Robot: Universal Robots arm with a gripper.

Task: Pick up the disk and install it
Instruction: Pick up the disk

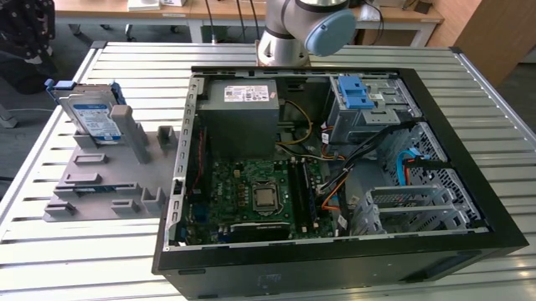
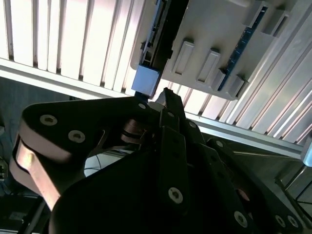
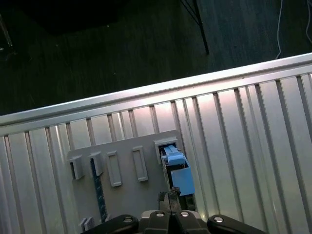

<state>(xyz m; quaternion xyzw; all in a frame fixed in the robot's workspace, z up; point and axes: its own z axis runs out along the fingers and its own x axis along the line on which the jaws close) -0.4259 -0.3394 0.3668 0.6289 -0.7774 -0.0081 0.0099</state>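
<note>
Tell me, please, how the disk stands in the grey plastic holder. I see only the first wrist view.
Observer: In the exterior view the flat silver disk, with blue-and-white label and blue plastic carrier, stands upright on edge in the grey plastic holder.
Operator: Where is the computer case?
Observer: The open black computer case lies on the slatted metal table, beside the holder, on the exterior view's right of it.

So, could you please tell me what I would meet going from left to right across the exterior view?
The disk → the grey power-supply box → the blue latch.
</note>
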